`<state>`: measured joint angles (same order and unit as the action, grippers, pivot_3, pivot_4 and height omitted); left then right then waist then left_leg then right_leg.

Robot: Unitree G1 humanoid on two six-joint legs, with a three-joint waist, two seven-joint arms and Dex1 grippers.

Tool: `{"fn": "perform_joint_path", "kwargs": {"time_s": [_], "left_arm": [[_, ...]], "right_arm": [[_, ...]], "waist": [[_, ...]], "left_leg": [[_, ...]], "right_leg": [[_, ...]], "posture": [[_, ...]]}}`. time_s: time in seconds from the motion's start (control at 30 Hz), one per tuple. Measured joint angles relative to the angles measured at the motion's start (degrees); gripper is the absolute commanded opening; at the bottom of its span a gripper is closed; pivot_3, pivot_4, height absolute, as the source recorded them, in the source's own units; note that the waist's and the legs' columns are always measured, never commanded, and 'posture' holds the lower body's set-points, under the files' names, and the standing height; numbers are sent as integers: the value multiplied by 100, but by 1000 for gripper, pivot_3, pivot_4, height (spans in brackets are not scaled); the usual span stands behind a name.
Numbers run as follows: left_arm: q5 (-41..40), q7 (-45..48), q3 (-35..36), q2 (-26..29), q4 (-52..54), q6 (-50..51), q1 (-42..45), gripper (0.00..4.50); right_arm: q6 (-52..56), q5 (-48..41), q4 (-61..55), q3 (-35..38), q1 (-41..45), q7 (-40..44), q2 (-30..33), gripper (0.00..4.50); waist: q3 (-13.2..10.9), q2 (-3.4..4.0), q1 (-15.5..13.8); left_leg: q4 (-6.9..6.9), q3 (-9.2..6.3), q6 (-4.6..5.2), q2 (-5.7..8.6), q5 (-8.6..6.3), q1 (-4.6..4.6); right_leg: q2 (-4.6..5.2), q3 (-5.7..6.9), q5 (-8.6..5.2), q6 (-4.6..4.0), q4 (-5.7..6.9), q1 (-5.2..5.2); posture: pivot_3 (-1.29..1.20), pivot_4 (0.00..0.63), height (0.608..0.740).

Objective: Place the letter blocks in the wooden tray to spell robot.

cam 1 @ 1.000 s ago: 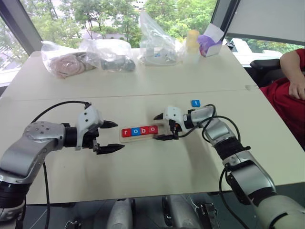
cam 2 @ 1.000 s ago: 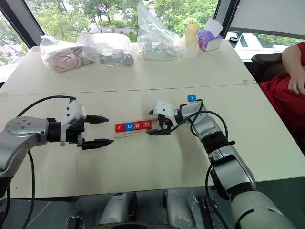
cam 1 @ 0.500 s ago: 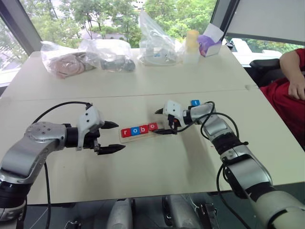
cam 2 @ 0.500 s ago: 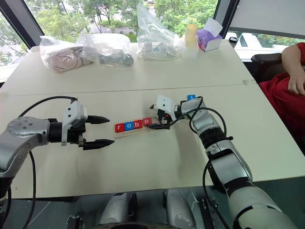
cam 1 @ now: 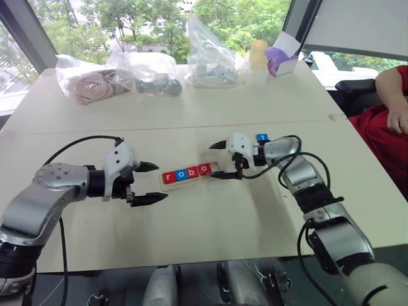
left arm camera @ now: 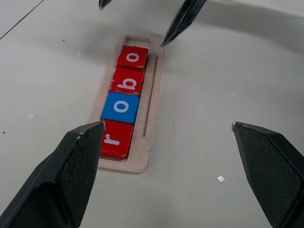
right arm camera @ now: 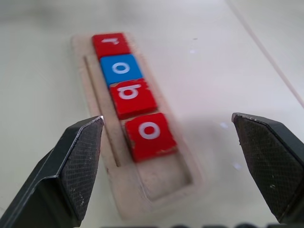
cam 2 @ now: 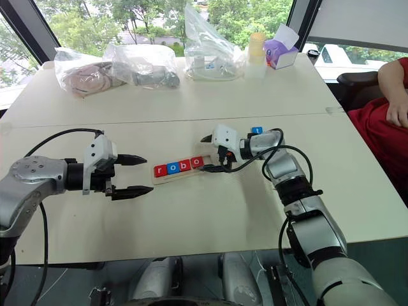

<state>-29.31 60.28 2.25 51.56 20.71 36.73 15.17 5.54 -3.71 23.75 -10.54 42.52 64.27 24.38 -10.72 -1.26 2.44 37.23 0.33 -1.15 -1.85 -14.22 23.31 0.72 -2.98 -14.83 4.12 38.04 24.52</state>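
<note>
Between both claws, wooden tray [cam 1: 189,174] lies crosswise.

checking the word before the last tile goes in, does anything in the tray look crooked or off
Slightly. The second red o tile sits a little askew beside the b tile, with the wooden tray's last slot empty. The blue t tile lies on the table outside it.

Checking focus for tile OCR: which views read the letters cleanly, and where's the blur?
Left wrist view: letter blocks crisp in the wooden tray. Right wrist view: near tray end and last o soft. Eye views: letters tiny but readable, bright windows behind, t block partly hidden.
</note>
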Motion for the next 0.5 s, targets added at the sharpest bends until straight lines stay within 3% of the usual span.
{"fn": "perform_joint_path", "kwargs": {"time_s": [0.13,0.3,0.4,0.5], "left_arm": [[-66,-124,-12,-345,-16,18,334,4500],[111,-395,-322,-1017,-431,-264,1169,4500],[429,-445,-641,-1380,-908,-594,1485,4500],[650,-413,-948,-1775,-1522,-901,1853,4500]], "right_arm": [[1248,-300,-658,859,-280,-1087,90,4458],[3318,-299,-1647,2047,-720,-3689,-609,4458],[3894,-153,-1925,2288,-987,-4727,-999,4458],[3829,-66,-1921,2081,-1132,-5137,-1242,4458]], "waist": [[0,-1,-38],[6,-4,-22],[7,-1,3],[6,1,26]], "left_leg": [[4,-1,-1,3,0,4],[3,0,-5,4,3,1],[-2,0,-6,5,3,0],[-1,7,-5,5,3,1]], "right_leg": [[3,1,0,1,0,0],[-1,-2,1,1,3,0],[-6,-3,1,1,4,2],[-8,-7,1,1,4,5]], "posture": [[0,150,740],[0,150,740],[0,150,740],[0,150,740]]}}
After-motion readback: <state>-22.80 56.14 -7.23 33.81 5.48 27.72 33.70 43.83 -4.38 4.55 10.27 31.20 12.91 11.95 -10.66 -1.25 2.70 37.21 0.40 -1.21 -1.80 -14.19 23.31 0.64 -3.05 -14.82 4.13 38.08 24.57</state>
